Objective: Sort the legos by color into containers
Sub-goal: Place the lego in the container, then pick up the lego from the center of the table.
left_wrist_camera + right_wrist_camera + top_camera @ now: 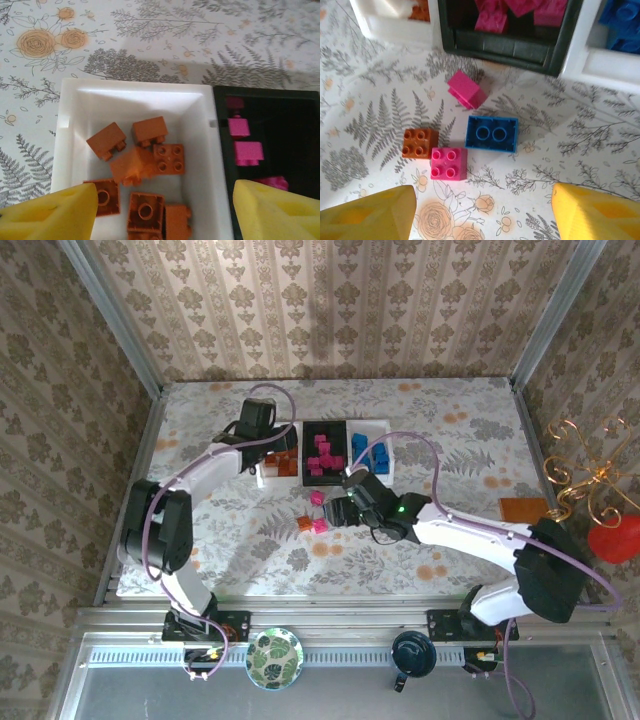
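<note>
Right wrist shows four loose legos (491, 133): two pink, one blue, one orange.

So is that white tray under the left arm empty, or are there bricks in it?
Not empty: the left wrist view shows the white tray holding several orange bricks.

Left arm (215, 465): white tubular links joined by bulky black joint housings, rising from the metal rail (340, 625).
Right arm (470, 532): the same white-and-black build; a small green light (400, 508) glowed on its black wrist housing, beyond the rail.
Cables: a thin lilac cable (150, 540) ran in loose loops along each arm, up from the rail.
Bases: black mounts (190, 625) sat on the rail, with fine red wiring just below the left one.
Left gripper (165, 215): matte yellow, wedge-shaped pads (50, 215).
Right gripper (482, 215): matching yellow pads, slightly rounded at the corners.
</note>
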Action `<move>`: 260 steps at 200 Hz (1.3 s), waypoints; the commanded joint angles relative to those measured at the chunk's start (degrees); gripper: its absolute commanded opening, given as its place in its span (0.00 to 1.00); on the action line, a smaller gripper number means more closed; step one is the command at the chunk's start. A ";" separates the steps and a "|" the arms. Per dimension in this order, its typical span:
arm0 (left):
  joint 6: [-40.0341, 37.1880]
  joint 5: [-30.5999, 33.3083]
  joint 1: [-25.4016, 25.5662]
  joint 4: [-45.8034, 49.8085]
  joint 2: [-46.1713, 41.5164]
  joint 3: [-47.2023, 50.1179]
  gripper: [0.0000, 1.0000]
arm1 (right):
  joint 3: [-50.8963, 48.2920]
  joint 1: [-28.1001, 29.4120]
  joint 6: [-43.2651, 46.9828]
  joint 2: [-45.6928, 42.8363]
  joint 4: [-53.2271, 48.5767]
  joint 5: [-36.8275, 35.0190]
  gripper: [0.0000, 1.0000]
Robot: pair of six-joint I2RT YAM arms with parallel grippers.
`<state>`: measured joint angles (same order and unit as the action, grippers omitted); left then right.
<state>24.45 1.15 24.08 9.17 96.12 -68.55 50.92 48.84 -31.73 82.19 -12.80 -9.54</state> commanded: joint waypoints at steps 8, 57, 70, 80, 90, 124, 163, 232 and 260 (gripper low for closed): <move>1.90 -4.04 1.28 -1.25 -10.83 4.82 0.78 | 2.40 2.04 1.05 4.47 0.46 2.81 0.72; 3.47 -1.48 6.01 -1.04 -29.17 20.31 0.91 | 7.99 5.45 3.53 12.93 0.10 3.02 0.65; 4.35 -0.75 6.16 -0.20 -34.15 24.23 1.00 | 9.53 5.89 4.57 14.67 0.74 3.80 0.64; 4.89 -0.25 6.16 0.74 -37.76 26.83 1.00 | 11.14 6.24 5.70 16.16 0.83 4.31 0.64; 5.22 0.59 6.20 2.29 -41.06 28.74 1.00 | 13.28 6.59 6.92 17.98 0.30 4.64 0.64; 6.48 3.85 6.29 5.72 -50.55 33.56 1.00 | 21.30 6.70 9.33 25.56 -3.72 4.63 0.60; 6.15 5.86 6.16 8.08 -55.24 34.81 1.00 | 27.29 6.62 8.74 31.67 -8.35 -0.40 0.57; 6.26 5.94 6.03 7.21 -54.90 36.12 1.00 | 29.14 7.56 8.31 35.33 -10.47 -1.06 0.56; 6.19 5.92 5.81 6.98 -54.90 36.29 1.00 | 29.31 8.90 8.88 35.69 -10.26 -1.09 0.50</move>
<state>30.04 7.03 30.17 15.90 41.28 -32.95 79.13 56.18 -23.66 116.92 -21.87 -10.26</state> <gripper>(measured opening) 0.998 0.524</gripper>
